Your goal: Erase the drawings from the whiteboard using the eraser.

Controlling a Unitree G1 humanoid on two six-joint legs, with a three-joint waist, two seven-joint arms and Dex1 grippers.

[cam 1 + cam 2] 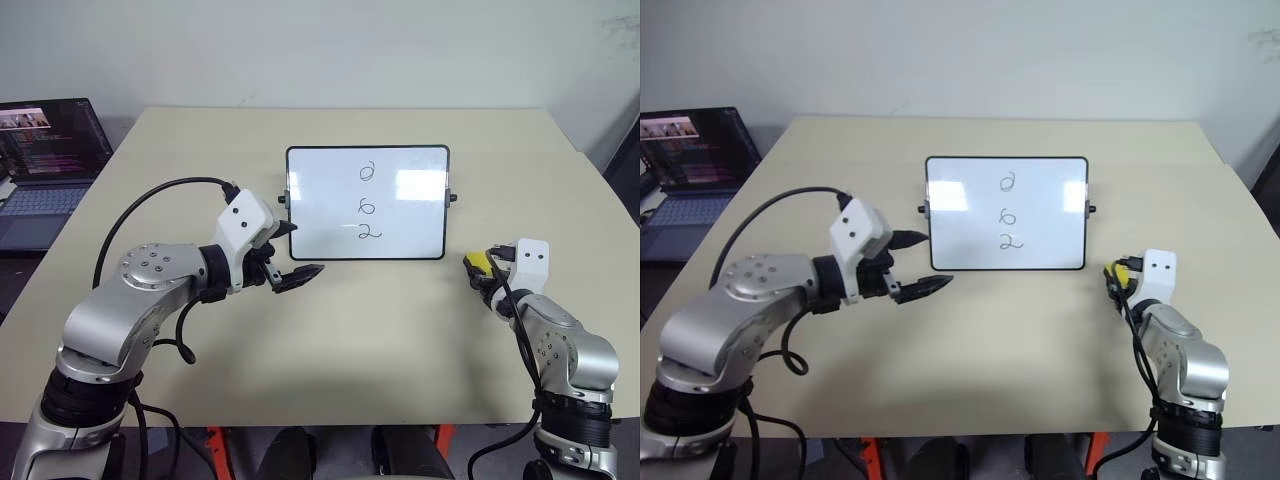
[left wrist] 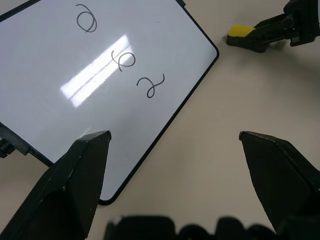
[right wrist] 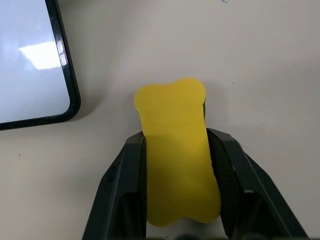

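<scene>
The eraser (image 3: 177, 150), yellow and bone-shaped, lies on the beige worktop (image 1: 380, 340) just right of the whiteboard (image 1: 400, 240), clamped by its long sides in the right end effector (image 3: 177, 172), apparently ready for lifting. The drawings (image 1: 367, 202) read roughly 0, 6, 2. The left end effector (image 2: 172, 140) hovers, spread wide, at the board's left corner, perhaps to brace it.

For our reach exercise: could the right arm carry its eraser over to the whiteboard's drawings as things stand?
Probably yes: the right pincer is shut on the eraser, and bare table lies between it and the whiteboard with its drawings.
</scene>
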